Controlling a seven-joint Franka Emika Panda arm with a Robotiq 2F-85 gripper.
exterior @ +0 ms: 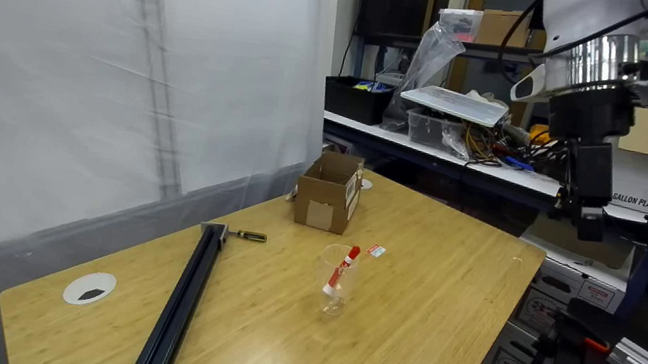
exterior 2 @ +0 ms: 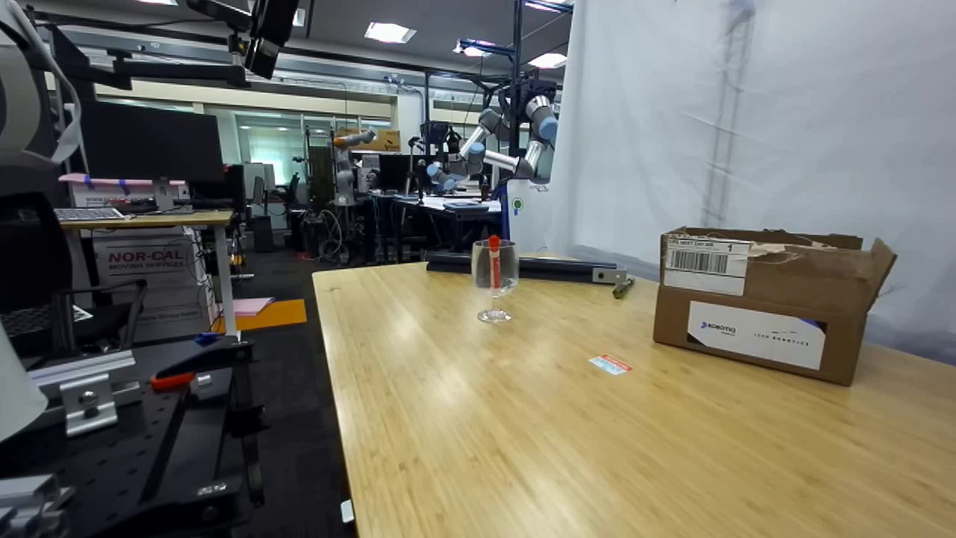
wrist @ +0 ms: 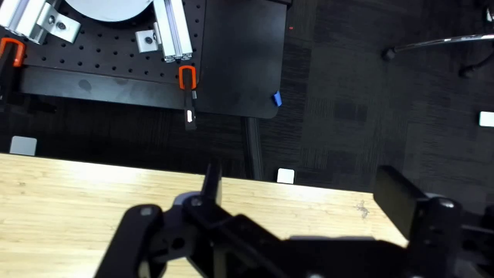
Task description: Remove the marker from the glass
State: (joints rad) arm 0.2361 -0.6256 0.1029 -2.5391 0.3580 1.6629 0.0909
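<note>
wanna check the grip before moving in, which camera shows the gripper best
The wrist view: the gripper sits close up there, its fingers plainly spread apart with nothing held. Both exterior views show it smaller and farther off, its opening hard to judge.

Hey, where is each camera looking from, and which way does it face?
Wrist view: on the wrist, facing down past the open tool to the table and floor.
An exterior view: high, near the black rail, angled down toward the cardboard box; arm and tool upper right.
An exterior view: low, near the box, facing back toward the rail; arm parts and base at left, perhaps the tool up top.
Both exterior views share the glass with the marker inside, plus box and rail.
</note>
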